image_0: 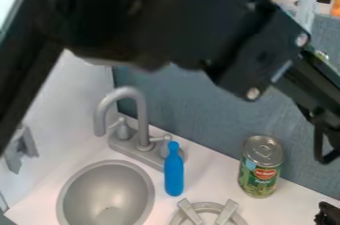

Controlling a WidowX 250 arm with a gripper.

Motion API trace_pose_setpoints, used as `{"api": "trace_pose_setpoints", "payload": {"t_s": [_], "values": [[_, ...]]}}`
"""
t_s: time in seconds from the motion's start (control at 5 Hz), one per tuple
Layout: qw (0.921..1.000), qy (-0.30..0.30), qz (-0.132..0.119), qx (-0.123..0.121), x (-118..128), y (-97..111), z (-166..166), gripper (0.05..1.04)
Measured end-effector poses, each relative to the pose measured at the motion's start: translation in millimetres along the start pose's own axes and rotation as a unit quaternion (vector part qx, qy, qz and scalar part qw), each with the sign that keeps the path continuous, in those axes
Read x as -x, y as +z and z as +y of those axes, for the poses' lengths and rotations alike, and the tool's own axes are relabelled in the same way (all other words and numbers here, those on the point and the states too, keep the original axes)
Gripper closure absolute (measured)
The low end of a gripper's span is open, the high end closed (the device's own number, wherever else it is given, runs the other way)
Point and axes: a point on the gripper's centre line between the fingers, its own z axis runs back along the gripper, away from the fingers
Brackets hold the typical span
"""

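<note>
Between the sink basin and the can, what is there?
A blue bottle, closer to the sink basin than to the can, as the camera view shows.

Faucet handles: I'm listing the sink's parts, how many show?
2: a left handle and a right handle, as pictured, either side of the spout's base; the right one is by the blue bottle's neck.

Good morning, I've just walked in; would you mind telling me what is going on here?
A black robot arm stretches across the top of the view to the right, above a toy sink with a grey faucet. I can't tell whether it is holding anything. A food can stands on the counter at the right, and a blue bottle-shaped object is beside the sink.
</note>
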Motion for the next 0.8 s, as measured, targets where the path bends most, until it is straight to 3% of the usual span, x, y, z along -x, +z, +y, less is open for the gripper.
{"api": "trace_pose_setpoints", "payload": {"t_s": [0.4,0.6,0.8], "values": [[0.9977,-0.065,0.021,-0.001,0.4,-5.8,0.5,0.083],[0.9952,-0.094,0.026,-0.002,-3.4,-4.5,-0.3,0.133],[0.9922,-0.122,0.028,-0.004,-6.0,-5.5,-7.2,0.413]]}}
